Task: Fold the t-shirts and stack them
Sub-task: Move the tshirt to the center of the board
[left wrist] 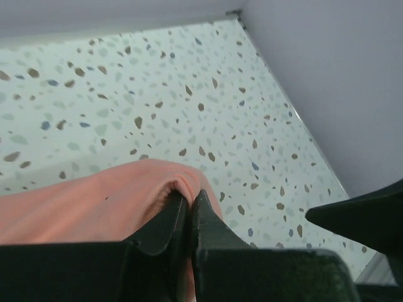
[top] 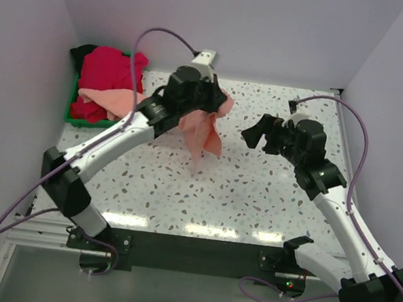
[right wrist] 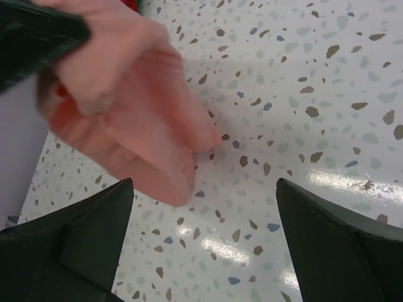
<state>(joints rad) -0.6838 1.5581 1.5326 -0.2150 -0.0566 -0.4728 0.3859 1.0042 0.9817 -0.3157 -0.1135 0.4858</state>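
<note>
Speckled terrazzo covers the table [top: 254, 201], which sits inside pale lilac walls [top: 259, 26]. In the far left corner a green tray [top: 71, 103] holds a heap of red and magenta t-shirts [top: 108, 75], with black cloth [top: 85, 50] showing at its far edge. Over the far middle of the table the left gripper [left wrist: 189, 200] is clenched on a fold of the salmon-pink t-shirt [top: 202, 133], which hangs bunched below it. Whether its lower end touches the surface cannot be told. More salmon cloth [top: 109, 100] lies on the heap's near side, and the left arm [top: 115, 141] hides whether the two join. Just right of the hanging shirt, the right gripper [top: 256, 133] is spread wide and grasps nothing.
</note>
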